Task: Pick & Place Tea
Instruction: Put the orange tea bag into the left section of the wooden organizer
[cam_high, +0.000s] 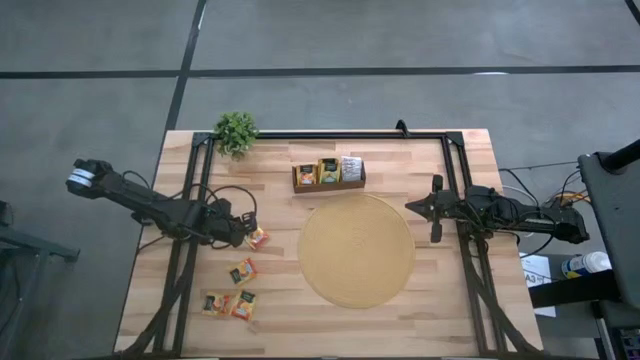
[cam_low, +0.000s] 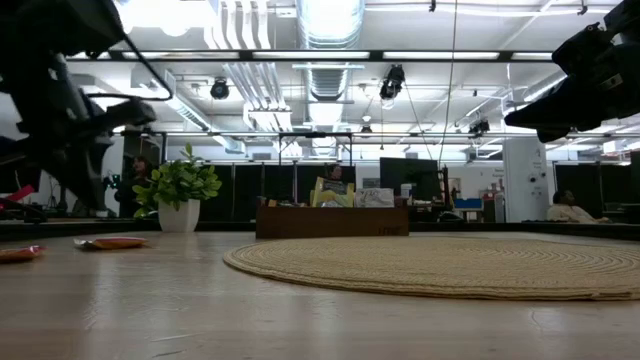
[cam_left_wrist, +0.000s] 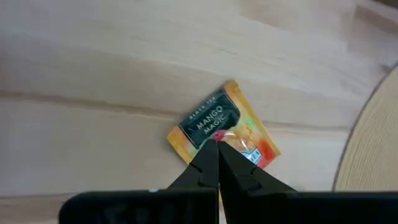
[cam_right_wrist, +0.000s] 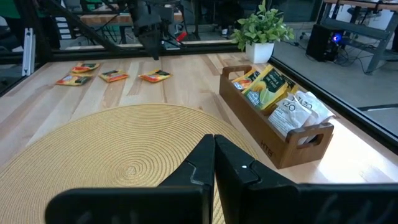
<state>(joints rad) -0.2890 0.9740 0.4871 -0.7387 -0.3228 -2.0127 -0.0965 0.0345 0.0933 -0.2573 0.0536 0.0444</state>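
High view: left gripper (cam_high: 246, 236) beside sachet (cam_high: 258, 238); mat (cam_high: 356, 250) near.

Sachet (cam_left_wrist: 222, 126), dark label: "BLACK TEA" in small print, "MANGO MAGIC" below in larger print. White sachets (cam_right_wrist: 297, 111) in tray (cam_right_wrist: 273, 144): large letters, partly hidden, unreadable. Tray long side wall: small branded mark, illegible. Other sachets on table: print too small to read.
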